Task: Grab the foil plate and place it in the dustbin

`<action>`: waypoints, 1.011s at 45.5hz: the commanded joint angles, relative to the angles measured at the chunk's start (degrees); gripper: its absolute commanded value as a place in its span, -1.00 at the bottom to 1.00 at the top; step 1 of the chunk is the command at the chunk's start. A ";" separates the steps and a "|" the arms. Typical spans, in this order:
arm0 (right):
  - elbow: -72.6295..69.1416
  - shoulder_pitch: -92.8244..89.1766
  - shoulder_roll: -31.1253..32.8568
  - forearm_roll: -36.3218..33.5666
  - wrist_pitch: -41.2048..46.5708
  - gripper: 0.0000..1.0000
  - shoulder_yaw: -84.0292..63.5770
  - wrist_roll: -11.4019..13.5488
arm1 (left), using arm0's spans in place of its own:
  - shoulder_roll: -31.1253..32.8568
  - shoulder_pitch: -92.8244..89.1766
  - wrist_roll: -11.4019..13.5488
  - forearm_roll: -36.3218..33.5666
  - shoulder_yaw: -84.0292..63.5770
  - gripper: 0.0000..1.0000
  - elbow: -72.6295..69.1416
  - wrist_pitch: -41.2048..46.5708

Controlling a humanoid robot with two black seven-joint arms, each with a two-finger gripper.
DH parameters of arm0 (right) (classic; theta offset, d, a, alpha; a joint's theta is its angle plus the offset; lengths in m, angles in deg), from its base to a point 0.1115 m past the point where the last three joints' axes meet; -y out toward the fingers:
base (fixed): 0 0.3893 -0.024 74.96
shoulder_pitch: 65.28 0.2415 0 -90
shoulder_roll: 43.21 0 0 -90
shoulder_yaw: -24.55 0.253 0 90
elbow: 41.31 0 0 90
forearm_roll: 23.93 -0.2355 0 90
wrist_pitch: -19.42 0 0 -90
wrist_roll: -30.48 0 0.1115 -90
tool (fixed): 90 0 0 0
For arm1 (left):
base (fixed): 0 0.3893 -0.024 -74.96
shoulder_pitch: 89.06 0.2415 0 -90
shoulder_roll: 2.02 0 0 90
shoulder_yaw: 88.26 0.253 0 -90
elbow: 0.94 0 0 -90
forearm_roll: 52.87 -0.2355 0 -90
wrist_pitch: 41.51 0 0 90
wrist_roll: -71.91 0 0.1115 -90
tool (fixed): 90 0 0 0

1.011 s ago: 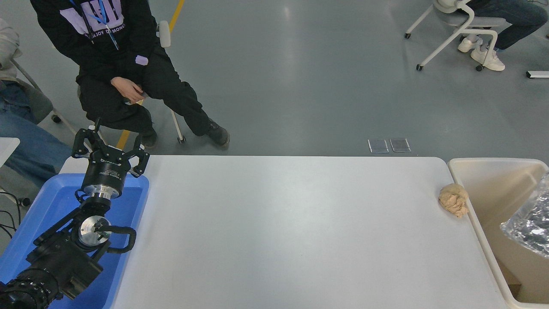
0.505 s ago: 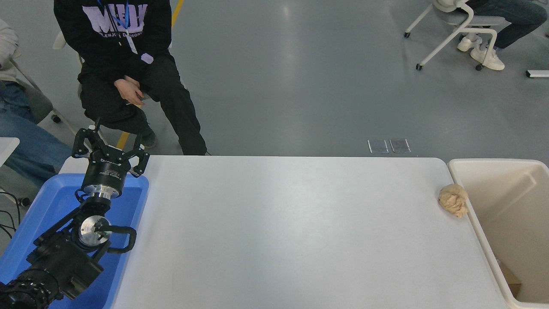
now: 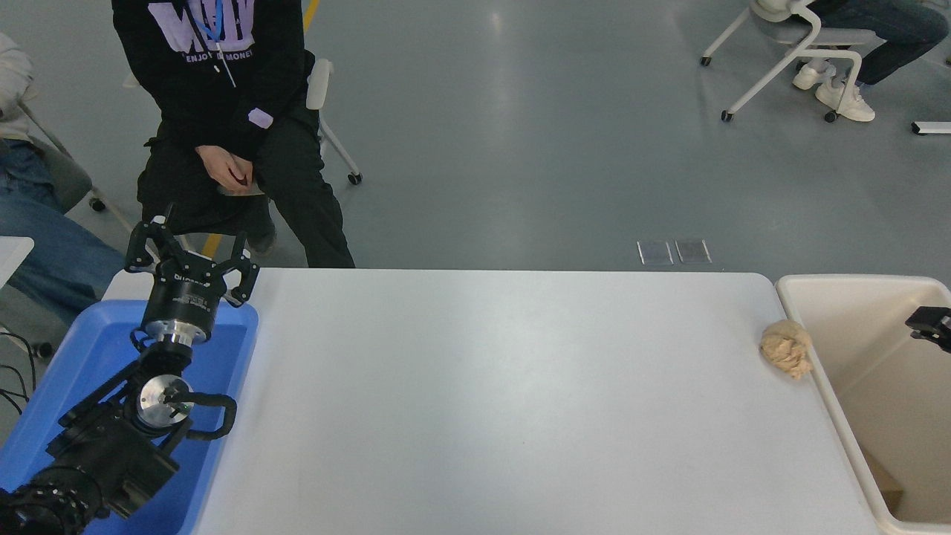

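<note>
Only a small black bit of the right gripper (image 3: 932, 325) is poking in at the right edge, hanging over the open dustbin (image 3: 825, 281), and I cannot tell if its fingers are apart or together. The cream dustbin is standing just beside the right end of the white worktop (image 3: 505, 401). The foil plate is not showing anywhere; a brown scrap is lying low in the bin's near corner. A tan crumpled paper ball (image 3: 786, 348) is sitting on the worktop, right against the bin's rim. Far off at the other end, the left gripper (image 3: 192, 261) is resting above the far edge of a blue tray (image 3: 230, 349), with its black fingers spread apart and holding nothing. White writing on its body is too small to read. Behind it a person in black clothes (image 3: 223, 111) is sitting on a chair with hands together in the lap. The purple print on the top is showing "ENJOY" and "MONEY" under bigger letters that are partly cut off.
</note>
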 commanded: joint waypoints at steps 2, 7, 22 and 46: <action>-6.53 21.01 -9.07 0.04 31.13 1.00 -7.84 0.02 | 0.00 0.00 0.09 0.03 0.00 0.98 0.00 0.09; -6.88 23.56 -15.93 -0.57 32.55 1.00 -6.08 0.02 | 0.00 0.00 0.09 0.03 0.00 0.98 0.00 0.09; -6.70 25.85 -30.52 -1.89 32.55 1.00 0.34 0.02 | 0.00 0.00 0.09 0.03 0.00 0.98 0.00 0.01; -6.00 27.52 -29.30 -5.49 32.55 1.00 0.78 0.02 | 0.00 0.00 0.00 -0.06 0.00 0.98 0.00 0.01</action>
